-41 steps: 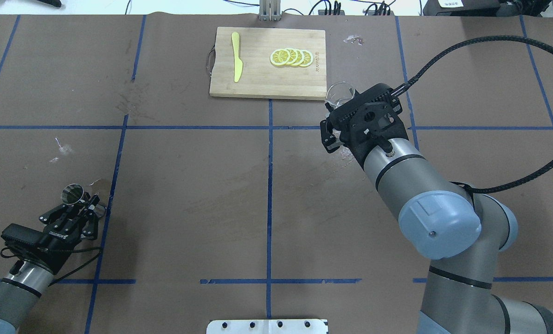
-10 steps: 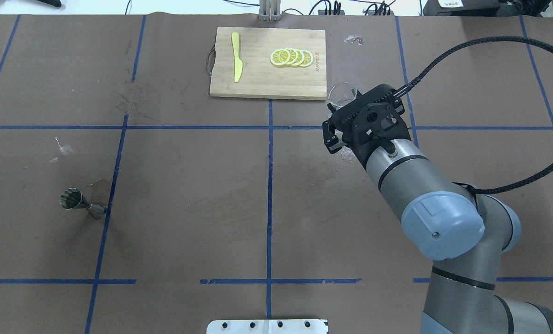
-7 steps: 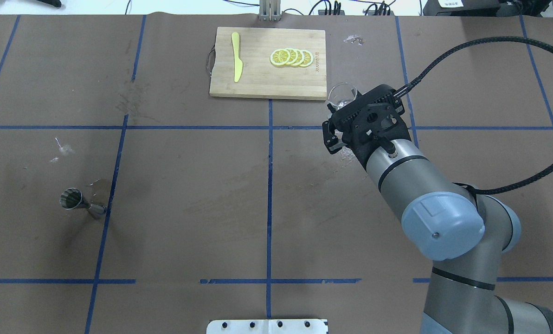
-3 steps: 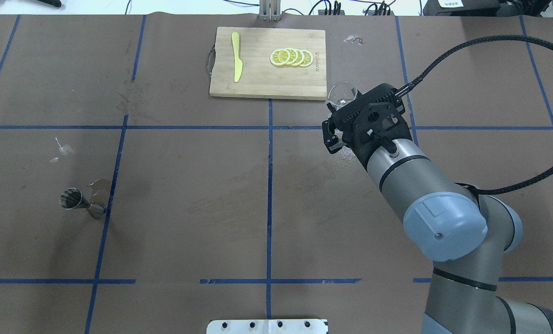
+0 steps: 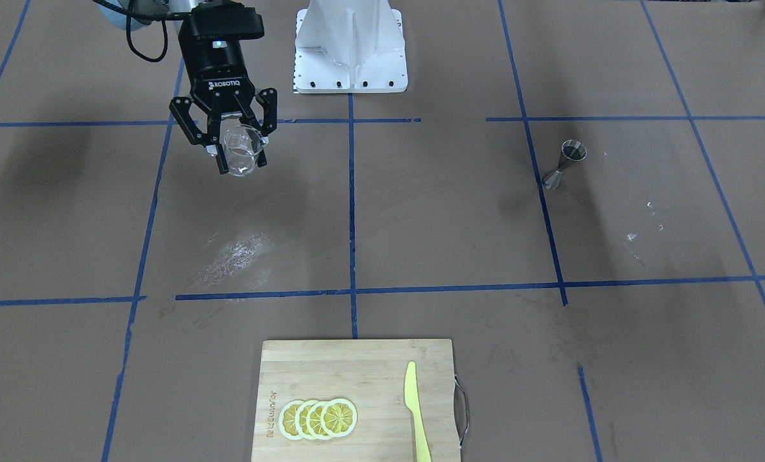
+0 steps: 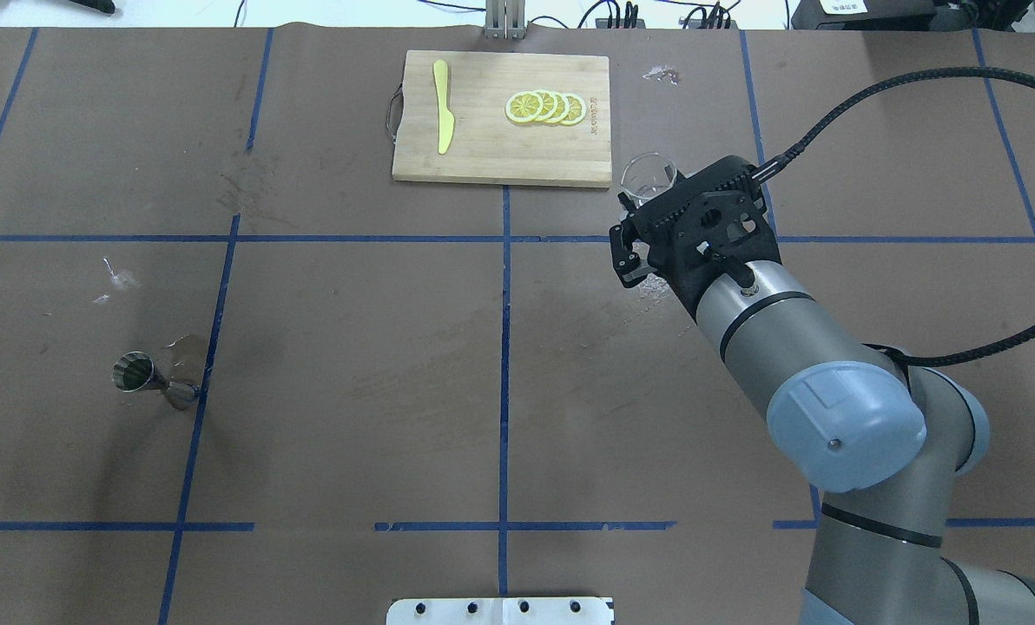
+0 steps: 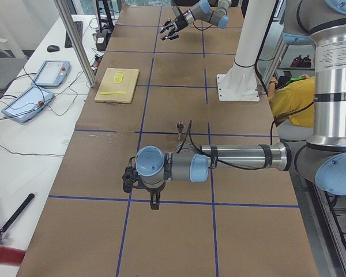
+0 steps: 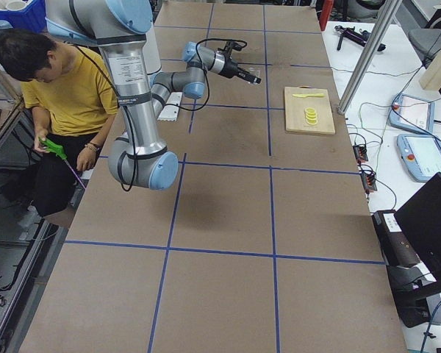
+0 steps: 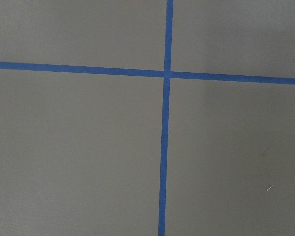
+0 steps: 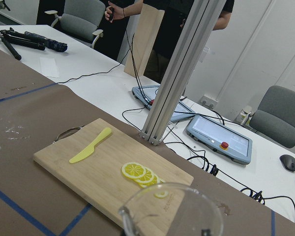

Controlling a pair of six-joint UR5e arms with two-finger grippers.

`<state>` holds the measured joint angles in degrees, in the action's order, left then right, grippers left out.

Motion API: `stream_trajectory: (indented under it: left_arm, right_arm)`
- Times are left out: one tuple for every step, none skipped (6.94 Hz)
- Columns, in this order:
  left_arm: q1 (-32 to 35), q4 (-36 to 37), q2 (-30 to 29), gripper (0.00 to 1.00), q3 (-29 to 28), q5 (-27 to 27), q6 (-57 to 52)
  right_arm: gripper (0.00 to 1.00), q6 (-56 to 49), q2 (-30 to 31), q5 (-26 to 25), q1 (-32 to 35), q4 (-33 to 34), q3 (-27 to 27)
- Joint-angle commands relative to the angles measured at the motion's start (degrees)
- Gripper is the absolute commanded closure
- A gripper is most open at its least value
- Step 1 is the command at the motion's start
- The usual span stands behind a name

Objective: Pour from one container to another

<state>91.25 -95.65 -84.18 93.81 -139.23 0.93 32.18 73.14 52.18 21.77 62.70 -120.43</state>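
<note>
My right gripper is shut on the small clear glass beaker and holds it above the table, on my right side. From overhead the beaker pokes out beyond the wrist, just off the cutting board's corner. Its rim fills the bottom of the right wrist view. The steel hourglass jigger stands upright and alone on a blue tape line at my left, also seen as jigger. My left gripper shows only in the left side view, well above the table; I cannot tell its state.
A bamboo cutting board at the far middle carries a yellow plastic knife and several lemon slices. A wet smear marks the paper below the beaker. The robot's white base sits at the near edge. A person sits beside the robot.
My left arm has let go of the jigger and pulled back out of the overhead view. The right arm with the beaker has shifted slightly to the right.
</note>
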Motion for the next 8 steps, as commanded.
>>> stream_trajectory:
  left_arm:
    - [-0.02,-2.09,0.07,0.00,0.23,5.00,-0.31]
    - [-0.02,-2.09,0.07,0.00,0.41,5.02,-0.22]
    - [-0.02,-2.09,0.07,0.00,0.41,4.93,-0.22]
    - [-0.02,-2.09,0.07,0.00,0.50,4.67,-0.22]
    - [-0.02,-2.09,0.07,0.00,0.67,4.58,-0.22]
    - [-0.02,-2.09,0.07,0.00,0.67,4.58,-0.22]
    - [-0.02,-2.09,0.07,0.00,0.67,4.58,-0.22]
    - [-0.02,-2.09,0.07,0.00,0.67,4.58,-0.22]
  right_arm:
    - [1.00,1.48,6.46,-0.14,-0.06,-2.39,-3.14]
    - [1.00,4.01,10.49,-0.84,-0.15,-5.28,-3.06]
    - [1.00,8.21,12.79,-1.02,-0.67,-7.31,-2.89]
    - [1.00,17.74,13.43,-0.94,-1.37,-7.25,-2.71]
    - [1.00,21.92,16.39,-2.59,-3.47,-7.25,-2.45]
    - [1.00,22.31,19.29,-9.48,-7.93,-7.25,-2.44]
    - [1.00,26.32,20.63,-10.94,-10.32,-7.25,-1.84]
    - [1.00,31.58,21.51,-13.22,-12.17,-7.25,-0.35]
